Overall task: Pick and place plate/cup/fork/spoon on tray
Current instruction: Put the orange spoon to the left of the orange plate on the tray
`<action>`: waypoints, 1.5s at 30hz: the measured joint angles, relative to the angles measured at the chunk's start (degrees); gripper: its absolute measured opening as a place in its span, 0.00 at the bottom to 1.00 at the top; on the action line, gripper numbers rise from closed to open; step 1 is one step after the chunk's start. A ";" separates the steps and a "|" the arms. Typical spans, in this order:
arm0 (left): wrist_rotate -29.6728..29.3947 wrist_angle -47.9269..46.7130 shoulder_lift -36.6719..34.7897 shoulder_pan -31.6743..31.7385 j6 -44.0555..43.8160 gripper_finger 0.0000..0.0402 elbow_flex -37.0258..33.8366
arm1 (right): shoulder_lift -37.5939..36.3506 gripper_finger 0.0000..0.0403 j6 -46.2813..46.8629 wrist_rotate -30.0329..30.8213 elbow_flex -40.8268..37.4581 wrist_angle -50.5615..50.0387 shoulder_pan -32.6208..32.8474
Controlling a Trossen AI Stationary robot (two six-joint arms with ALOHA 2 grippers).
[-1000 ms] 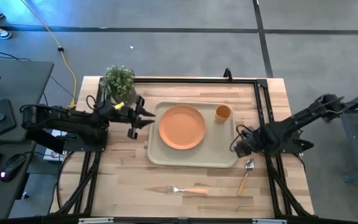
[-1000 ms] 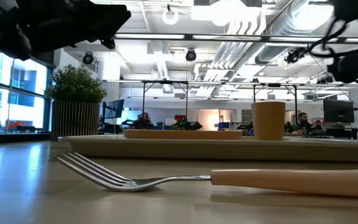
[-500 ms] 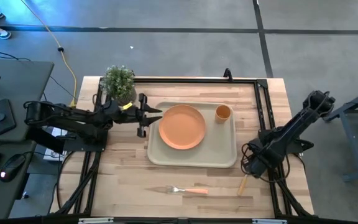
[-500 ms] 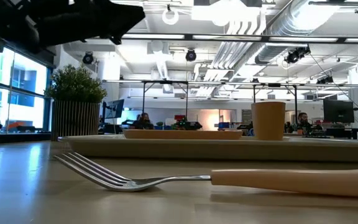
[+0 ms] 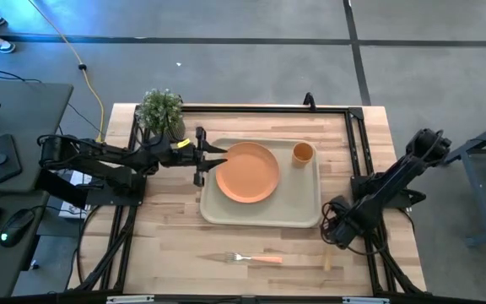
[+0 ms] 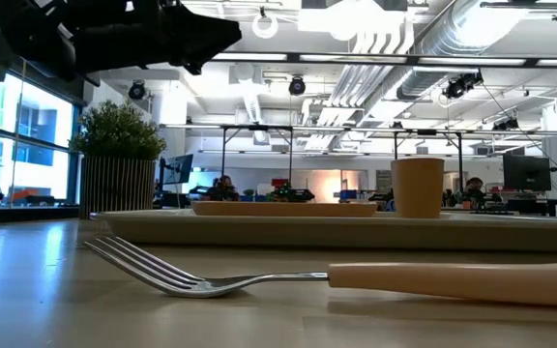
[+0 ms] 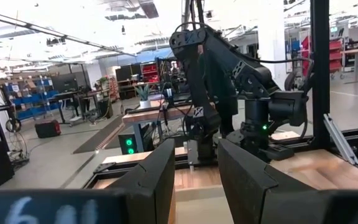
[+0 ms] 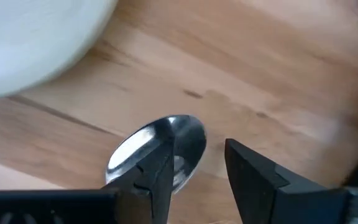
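Observation:
The beige tray [image 5: 264,211] lies mid-table. The orange plate [image 5: 247,171] and the orange cup [image 5: 303,153] stand on it, and both show in the low view: plate [image 6: 283,207], cup [image 6: 419,187]. The fork [image 5: 247,257] lies flat on the table near the front edge, close to the low camera [image 6: 211,278]. The spoon lies right of the tray; its handle [image 5: 328,256] shows, and my right gripper [image 5: 337,230] covers its bowl. That gripper [image 8: 197,171] is open, low over the silver bowl [image 8: 166,146]. My left gripper [image 5: 213,162] is open [image 7: 194,180] and empty, above the tray's left rim beside the plate. My right gripper comes from above with open fingers over the spoon's bowl [image 8: 182,140]. One finger [image 8: 148,180] stands in front of the bowl's edge and the other [image 8: 253,180] stands beside it over bare wood. I cannot tell whether either touches the spoon.
A potted plant [image 5: 161,110] stands at the table's far left corner, behind my left arm. A black frame [image 5: 357,160] runs along the table's far and right sides. There is bare wood between the tray and the front edge, around the fork.
My right gripper has swung from beside the tray's right rim toward the table's near edge and gone down over the spoon's bowl, which it now covers in the high view. My left gripper has moved toward the table's right, to the tray's left rim. The tableware has stayed put.

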 joint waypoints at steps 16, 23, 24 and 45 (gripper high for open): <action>-1.86 0.04 0.00 0.00 3.50 0.28 0.00 | 2.72 0.32 6.64 1.22 3.44 -6.86 0.00; -2.47 -3.56 -0.59 0.16 3.35 0.28 0.02 | 2.62 0.32 7.83 2.95 12.10 -12.70 0.91; -2.45 -4.12 -0.95 0.40 2.88 0.28 0.02 | 2.64 0.32 8.94 4.32 13.10 -12.19 1.58; -2.58 -17.47 -5.01 4.90 1.40 0.28 0.00 | 16.74 0.32 15.58 0.61 19.30 2.34 4.24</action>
